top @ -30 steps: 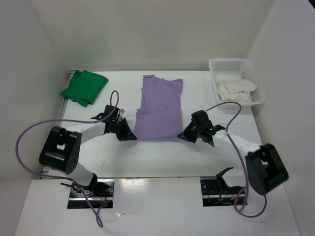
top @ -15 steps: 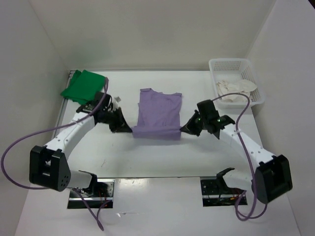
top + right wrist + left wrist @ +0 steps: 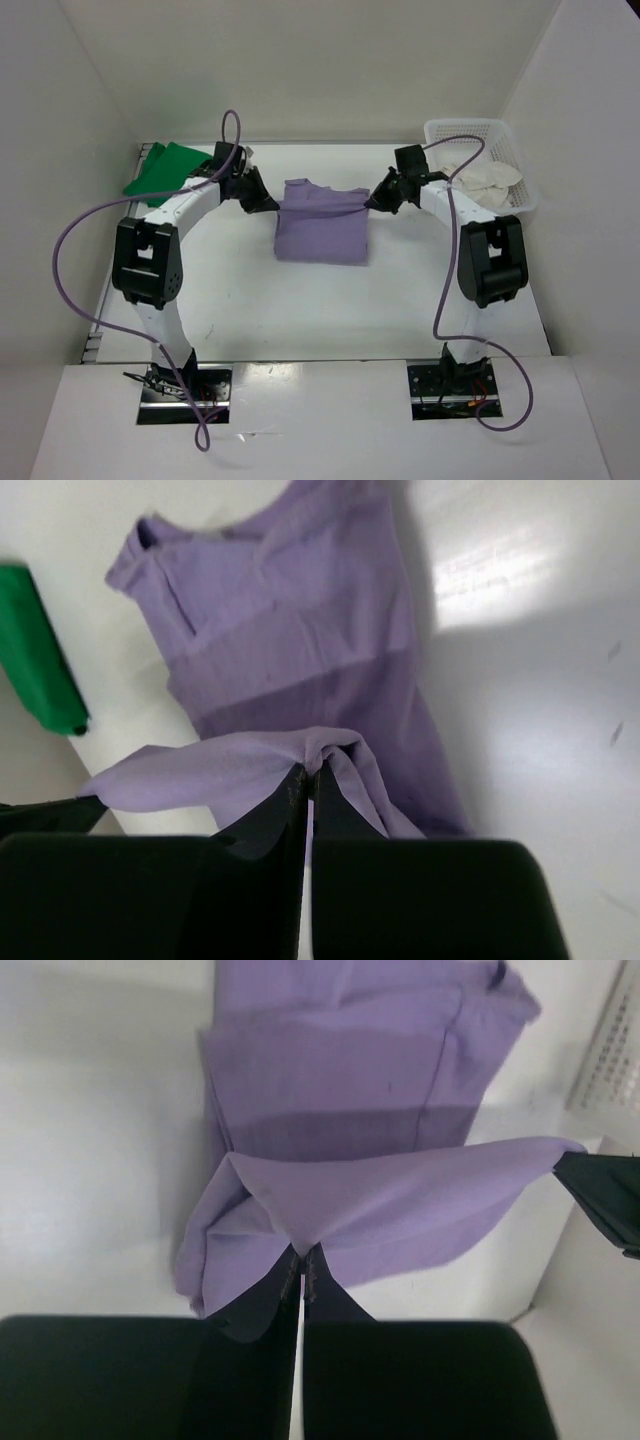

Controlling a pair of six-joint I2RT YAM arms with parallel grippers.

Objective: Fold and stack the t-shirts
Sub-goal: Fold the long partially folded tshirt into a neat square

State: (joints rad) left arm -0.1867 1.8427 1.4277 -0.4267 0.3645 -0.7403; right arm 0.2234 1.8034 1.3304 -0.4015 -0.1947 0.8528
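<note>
The purple t-shirt (image 3: 322, 228) is lying flat in the middle of the desk (image 3: 300, 310), nearer the far edge than the near one, with one of its edges being lifted off the surface and stretched taut between the two grippers. The left gripper (image 3: 268, 203) is pinching the left end of that raised edge, jaws closed tight on the cloth. The right gripper (image 3: 372, 203) is pinching the right end the same way. Both are hanging just above the shirt's far end, one at either side.

In the left wrist view the fingertips (image 3: 302, 1260) are biting a bunched corner, and the raised flap of the shirt (image 3: 350, 1080) is spanning across to the dark tip of the other gripper (image 3: 600, 1195). In the right wrist view the closed tips (image 3: 308, 775) are gripping a gathered fold.

A green t-shirt (image 3: 165, 170) is sitting folded at the far left corner of the desk, close beside the left gripper. A cream t-shirt (image 3: 490, 180) is lying crumpled inside a white basket (image 3: 470, 124) at the far right corner.
</note>
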